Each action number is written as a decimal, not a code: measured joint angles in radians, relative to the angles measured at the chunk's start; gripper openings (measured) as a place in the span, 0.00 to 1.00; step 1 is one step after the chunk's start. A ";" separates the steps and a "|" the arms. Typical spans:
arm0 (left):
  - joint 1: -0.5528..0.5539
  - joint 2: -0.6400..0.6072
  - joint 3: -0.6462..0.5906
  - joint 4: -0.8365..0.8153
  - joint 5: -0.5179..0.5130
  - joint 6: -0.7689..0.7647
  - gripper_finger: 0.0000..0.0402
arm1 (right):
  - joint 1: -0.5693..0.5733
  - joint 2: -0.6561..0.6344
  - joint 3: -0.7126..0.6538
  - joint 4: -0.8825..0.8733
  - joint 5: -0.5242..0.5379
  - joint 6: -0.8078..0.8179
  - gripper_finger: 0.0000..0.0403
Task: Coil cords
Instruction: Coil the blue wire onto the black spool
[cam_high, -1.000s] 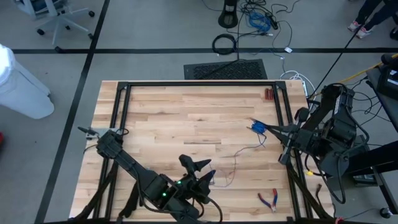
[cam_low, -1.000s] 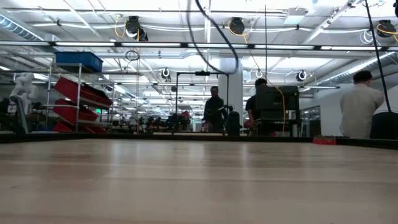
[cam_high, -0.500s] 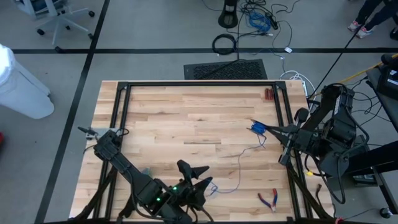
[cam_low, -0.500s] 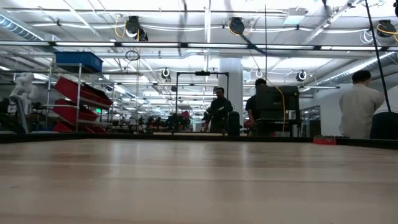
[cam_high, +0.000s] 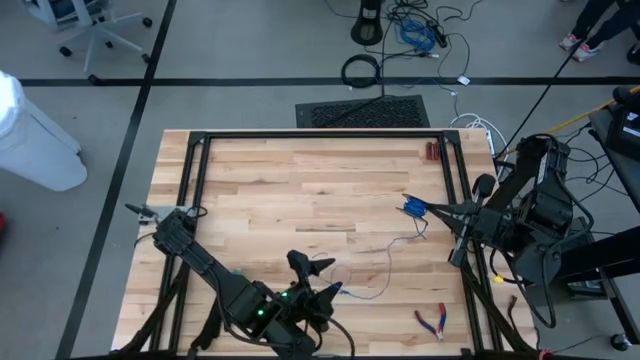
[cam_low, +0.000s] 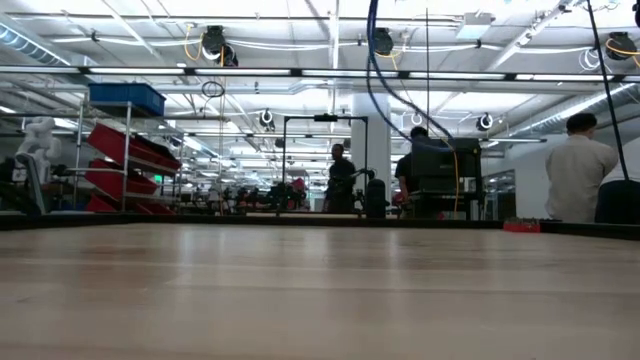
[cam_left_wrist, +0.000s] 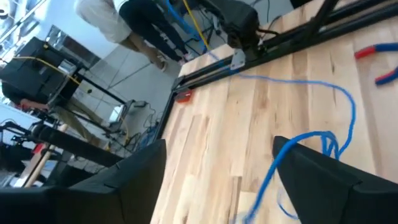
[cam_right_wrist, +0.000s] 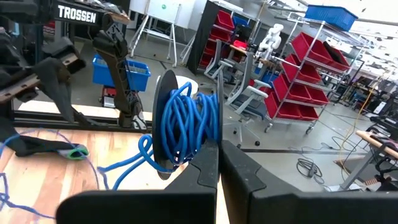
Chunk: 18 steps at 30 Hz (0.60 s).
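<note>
The cord is thin and blue. Part of it is wound into a coil (cam_right_wrist: 186, 127) on a dark disc, with my right gripper (cam_right_wrist: 219, 157) shut on it at the table's right edge (cam_high: 413, 207). The loose length (cam_high: 385, 270) runs slack over the wood toward the near edge and reaches my left gripper (cam_high: 336, 276). That gripper stands open near the table's near edge, and the cord crosses one fingertip. In the low view a stretch of cord (cam_low: 378, 70) hangs in the air. My left gripper has the loose cord lying over the tip of one open finger (cam_left_wrist: 280, 146); the other finger (cam_left_wrist: 134, 177) is clear of it. The fingers point slantwise toward the table's right side. From that tip the cord (cam_left_wrist: 323, 134) falls slack in loops. My right gripper pinches the coil at its lower part (cam_right_wrist: 208, 146) between its two shut fingers. The fingers come level from the table's right side. The coil stands on edge, clear of the table, and the loose cord (cam_right_wrist: 124, 165) trails slack from it.
Red-handled pliers (cam_high: 432, 320) lie near the table's near right corner. A small red object (cam_high: 432, 152) sits at the far right. Black frame rails (cam_high: 320, 136) run along the far, left and right edges. People stand in the room beyond.
The slack cord between the two grippers has swung and shifted on the wood near my left gripper, and its hanging stretch has swayed in the low view. My left gripper has tipped slightly and stayed in place.
</note>
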 joint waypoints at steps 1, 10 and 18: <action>0.001 0.001 0.000 -0.001 0.001 0.000 0.76 | 0.000 0.000 0.000 0.000 0.000 0.000 0.00; -0.070 -0.014 0.000 -0.007 0.174 -0.003 0.77 | 0.000 0.000 0.000 0.000 0.000 -0.001 0.00; -0.102 -0.016 0.000 -0.089 0.127 -0.003 0.77 | 0.000 0.000 0.000 0.003 0.000 0.000 0.00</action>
